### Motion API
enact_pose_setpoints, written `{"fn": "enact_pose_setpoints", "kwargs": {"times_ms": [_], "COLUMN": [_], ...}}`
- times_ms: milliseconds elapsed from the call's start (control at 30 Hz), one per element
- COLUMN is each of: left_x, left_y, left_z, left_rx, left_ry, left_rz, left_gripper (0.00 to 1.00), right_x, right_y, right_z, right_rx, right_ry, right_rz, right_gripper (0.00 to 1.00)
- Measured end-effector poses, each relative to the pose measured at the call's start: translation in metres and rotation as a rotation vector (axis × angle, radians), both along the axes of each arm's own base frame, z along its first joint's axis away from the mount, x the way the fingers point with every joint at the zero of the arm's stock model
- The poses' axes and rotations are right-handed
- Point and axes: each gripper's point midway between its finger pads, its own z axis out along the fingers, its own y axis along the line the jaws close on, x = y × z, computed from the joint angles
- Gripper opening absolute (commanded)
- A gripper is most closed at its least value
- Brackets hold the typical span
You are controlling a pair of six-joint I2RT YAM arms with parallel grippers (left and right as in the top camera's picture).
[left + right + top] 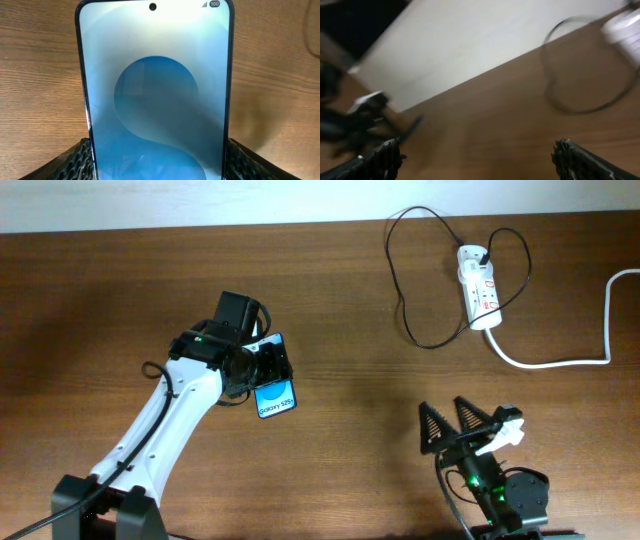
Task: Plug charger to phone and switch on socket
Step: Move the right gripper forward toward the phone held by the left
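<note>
Blue-screened phone [276, 395] gripped in left claw [262, 368] — right claw [445, 412] spread wide.

The left arm [170, 415] is slanting forward across the surface, its left hand [268, 368] clamping the phone [276, 395] between 2 fingers. The right hand [446, 418] is raised above the table, its fingers spread apart.

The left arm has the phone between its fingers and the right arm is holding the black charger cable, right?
Not quite. The right gripper holds nothing: the overhead view shows its fingers open, well apart from the charger, which lies by the socket. The left gripper does hold the phone.
</note>
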Motion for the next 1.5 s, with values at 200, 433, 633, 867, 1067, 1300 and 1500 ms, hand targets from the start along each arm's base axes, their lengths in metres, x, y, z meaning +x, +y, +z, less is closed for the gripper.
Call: {"fn": "enact_pose_setpoints", "kwargs": {"times_ms": [200, 433, 633, 867, 1067, 1300, 1500], "left_x": [-0.001, -0.002, -0.004, -0.005, -0.006, -0.007, -0.009], "left_y": [-0.002, -0.005, -0.010, -0.013, -0.014, -0.018, -0.023], "left_z": [0.000, 0.001, 0.002, 0.003, 0.003, 0.005, 0.007], "left_rx": [-0.009, -0.030, -0.058, -0.074, -0.081, -0.105, -0.138], "left_ry": [0.003, 0.010, 0.019, 0.024, 0.026, 0.034, 0.047], "left_rz": [-0.003, -0.010, -0.021, -0.026, -0.028, -0.038, -0.034], "left_gripper": [0.48, 0.48, 0.49, 0.50, 0.50, 0.50, 0.50], "right_x": [-0.019, -0.039, -0.052, -0.055, -0.041, -0.048, -0.043], "right_y": [0.034, 0.057, 0.050, 0.022, 0.010, 0.009, 0.033], "right_z": [0.004, 0.004, 0.010, 0.040, 0.053, 0.014, 0.007], "right_rx": [0.205, 0.180, 0.041, -0.172, -0.234, -0.241, -0.149], "right_ry": [0.099, 0.107, 0.173, 0.222, 0.311, 0.713, 0.860], "right_rz": [0.219, 0.395, 0.355, 0.205, 0.142, 0.180, 0.328], "right_gripper": [0.98, 0.98, 0.98, 0.98, 0.98, 0.98, 0.98]}}
